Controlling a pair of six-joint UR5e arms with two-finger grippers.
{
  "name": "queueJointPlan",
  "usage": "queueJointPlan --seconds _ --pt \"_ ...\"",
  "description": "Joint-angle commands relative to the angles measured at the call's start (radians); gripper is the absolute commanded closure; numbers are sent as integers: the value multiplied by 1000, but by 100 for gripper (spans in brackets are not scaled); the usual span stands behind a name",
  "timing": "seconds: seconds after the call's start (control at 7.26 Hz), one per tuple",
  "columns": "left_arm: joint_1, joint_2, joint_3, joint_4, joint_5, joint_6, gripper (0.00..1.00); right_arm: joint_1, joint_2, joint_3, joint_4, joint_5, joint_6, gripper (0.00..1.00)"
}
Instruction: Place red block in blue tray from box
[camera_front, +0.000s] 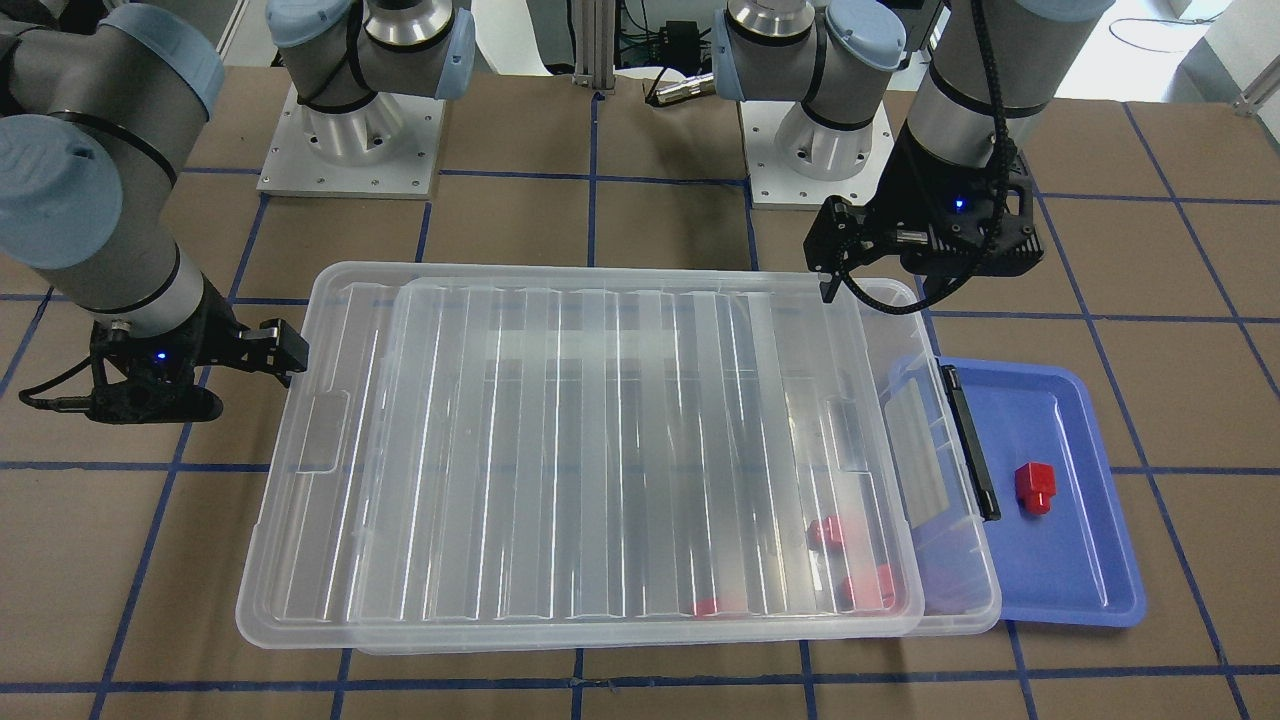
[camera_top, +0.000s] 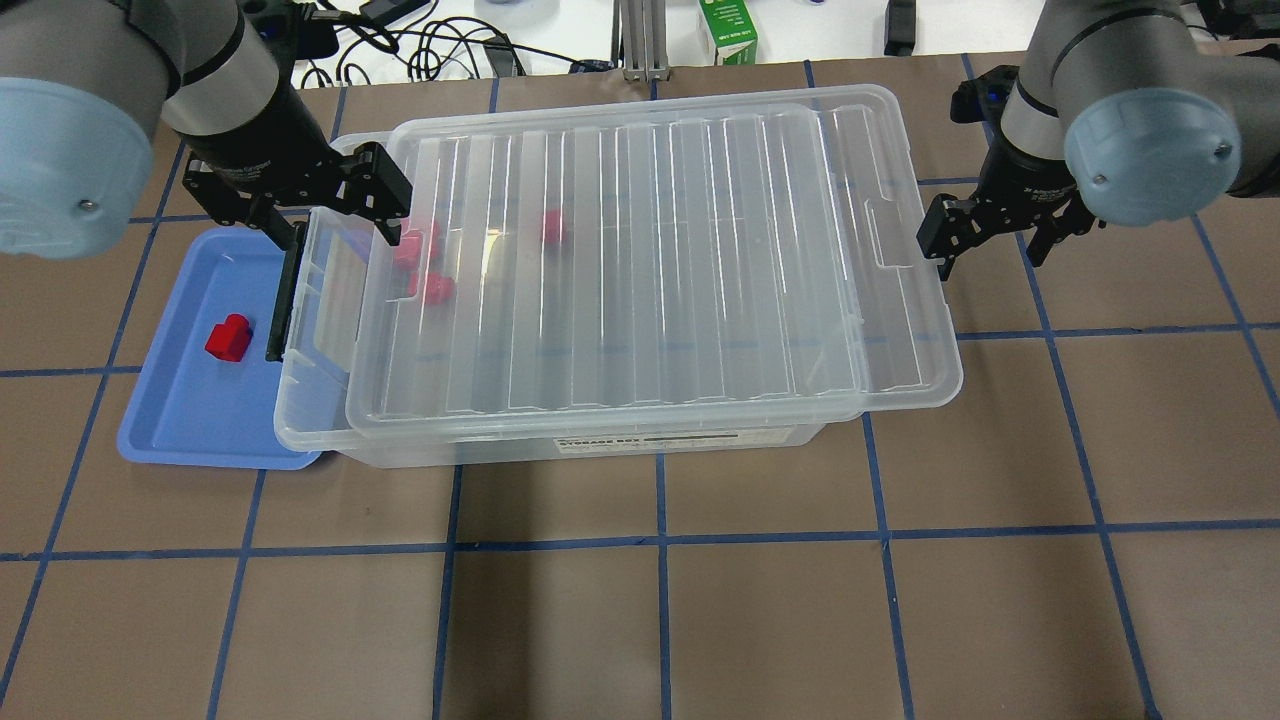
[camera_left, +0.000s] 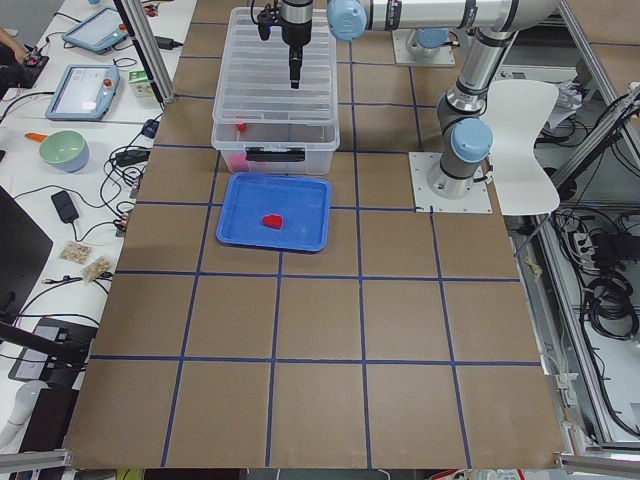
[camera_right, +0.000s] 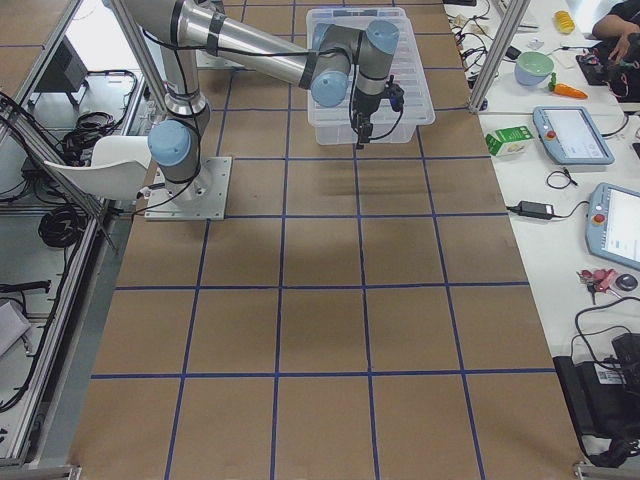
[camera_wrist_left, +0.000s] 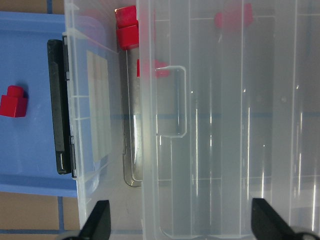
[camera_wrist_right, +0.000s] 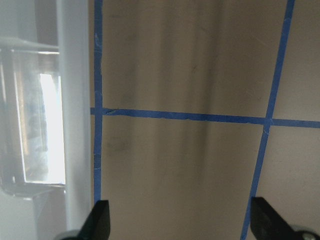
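Overhead view: showing the red block (camera_top: 228, 337) lying in the blue tray (camera_top: 200, 420) at frame left, touching neither hand. Showing the clear box (camera_top: 600, 440) just right of it, its end with the black latch (camera_top: 283, 300) overlapping the tray's right edge. Showing the ribbed lid (camera_top: 640, 250) lying shifted toward frame right, leaving a strip of the left end uncovered, with three more blocks (camera_top: 430, 288) blurred beneath it. Showing the left hand (camera_top: 340, 225) hanging spread over that left end, pinching nothing, and the right hand (camera_top: 990, 235) hanging spread and empty over the brown surface (camera_top: 700, 620), just off the box's right end.

Front-facing view: mirroring all this, with tray and block at frame right.

Left side view: placing the block near the tray's middle, below the box.

Right side view: hiding the tray behind the box.

Left wrist view: catching both fingertips wide apart at the bottom corners, the block at the left edge on blue.

Right wrist view: catching fingertips equally wide apart over blue tape lines (camera_wrist_right: 180, 116), the box's rim at frame left.
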Motion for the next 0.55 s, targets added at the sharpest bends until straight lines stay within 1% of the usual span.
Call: queueJointPlan --seconds 0.0,0.41 --pt "0 0 -1 1 -7 0 0 20 -1 0 1 6 3 0" --pt "0 3 -1 -2 6 5 0 41 0 0 -1 32 3 0"
